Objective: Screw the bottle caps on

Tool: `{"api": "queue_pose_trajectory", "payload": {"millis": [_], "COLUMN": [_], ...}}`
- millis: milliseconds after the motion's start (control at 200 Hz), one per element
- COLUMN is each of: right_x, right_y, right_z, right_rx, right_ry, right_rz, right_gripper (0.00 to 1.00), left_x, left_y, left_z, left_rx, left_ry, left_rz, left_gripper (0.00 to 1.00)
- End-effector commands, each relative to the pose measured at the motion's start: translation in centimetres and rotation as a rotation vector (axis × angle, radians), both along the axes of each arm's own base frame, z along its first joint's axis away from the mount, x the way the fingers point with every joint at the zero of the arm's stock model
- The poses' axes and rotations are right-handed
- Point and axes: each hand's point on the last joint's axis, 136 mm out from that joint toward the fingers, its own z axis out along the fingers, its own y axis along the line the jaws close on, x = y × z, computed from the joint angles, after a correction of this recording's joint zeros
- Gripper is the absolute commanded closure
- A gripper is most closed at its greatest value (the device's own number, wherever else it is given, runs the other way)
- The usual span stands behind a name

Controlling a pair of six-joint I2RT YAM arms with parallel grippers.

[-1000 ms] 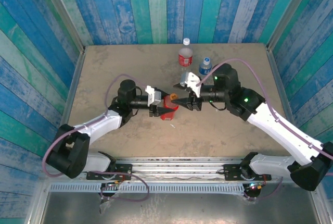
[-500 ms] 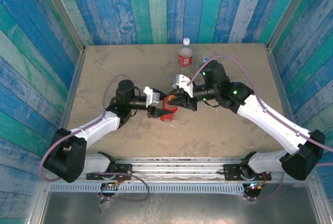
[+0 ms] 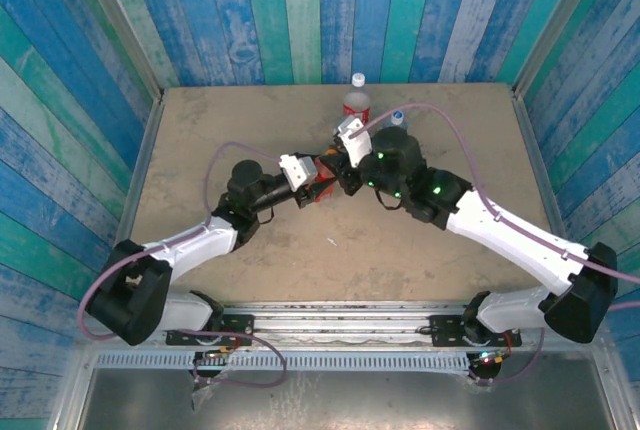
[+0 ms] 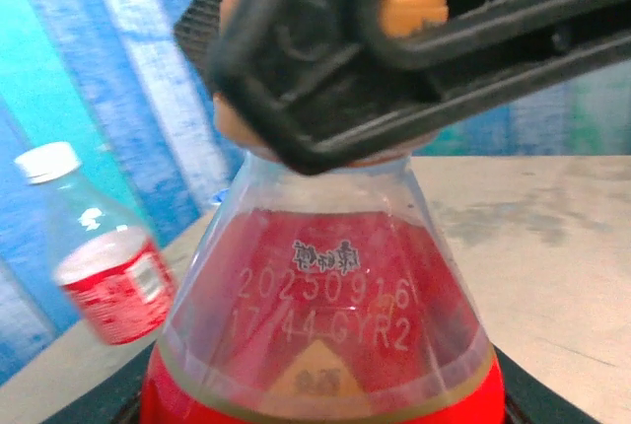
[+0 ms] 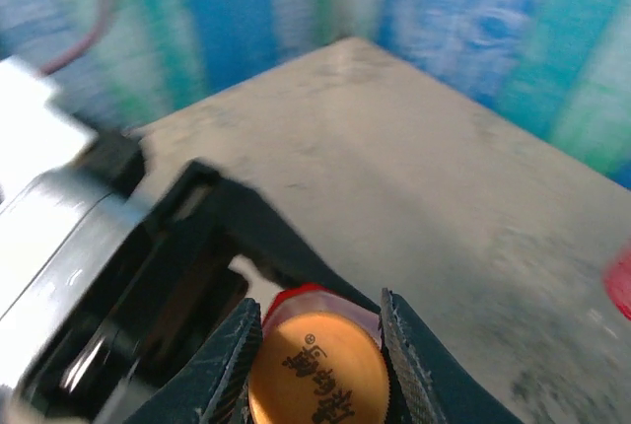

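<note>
My left gripper (image 3: pixel 312 182) is shut on the slim red bottle (image 4: pixel 325 335), held at mid-table and pointing toward the right arm. The orange cap (image 5: pixel 315 370) sits on the bottle's mouth, and my right gripper (image 5: pixel 317 360) is shut on it, one ribbed finger (image 5: pixel 232 365) on each side. In the left wrist view the orange cap (image 4: pixel 414 10) peeks out between those black fingers. The clear bottle with the red label (image 3: pixel 357 105) stands behind, its white cap (image 4: pixel 44 161) on. The blue-label bottle (image 3: pixel 397 118) stands to its right, partly behind the right arm.
A thin white scrap (image 3: pixel 333 242) lies on the tan table (image 3: pixel 220 120) in front of the grippers. Blue and green plank walls (image 3: pixel 300 10) close the table at the back and both sides. The two standing bottles are just behind the right gripper.
The right gripper swung left onto the red bottle's top and closed on the orange cap. Both grippers and the bottle shifted toward the back of the table.
</note>
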Motion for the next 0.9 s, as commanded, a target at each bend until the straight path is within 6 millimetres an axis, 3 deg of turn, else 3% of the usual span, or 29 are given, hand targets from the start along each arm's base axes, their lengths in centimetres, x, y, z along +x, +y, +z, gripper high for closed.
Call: {"api": "queue_pose_trajectory", "payload": {"millis": [0,130,210,325,536,716,896], "right_x": [2.3,2.3,1.7,-0.8,-6.0,-9.0,-9.1], "right_y": [-2.5,-1.8,-1.2,0.0,-0.9,-2.0,-1.8], "right_z": [-1.1,-0.7,0.1,1.7,3.5,4.1,2.8], "right_rx": [0.061,0.041,0.015,-0.031,-0.061,-0.06,-0.072], "right_ry": [0.057,0.042,0.013,-0.074,-0.245,-0.226,-0.114], "right_rz": [-0.381,-0.359,-0.262,-0.011,0.318,0.475,0.526], "right_gripper": [0.99,0.94,0.86,0.6,0.37,0.35,0.4], "left_x": [5.3,4.7,3.7,1.2,-4.4,-8.1,-9.3], "left_y": [3.1,3.0,2.3,0.9,-0.9,-1.2,-1.0], "left_z": [0.7,0.4,-0.1,-0.8,-1.8,-0.8,0.1], "left_rx": [0.006,-0.003,0.017,-0.012,0.05,0.076,0.071], "left_ry": [-0.066,-0.06,-0.063,0.02,0.082,0.101,0.08], "left_rz": [0.39,0.377,0.297,0.013,-0.372,-0.609,-0.666], "left_gripper": [0.51,0.51,0.5,0.51,0.5,0.5,0.49]}}
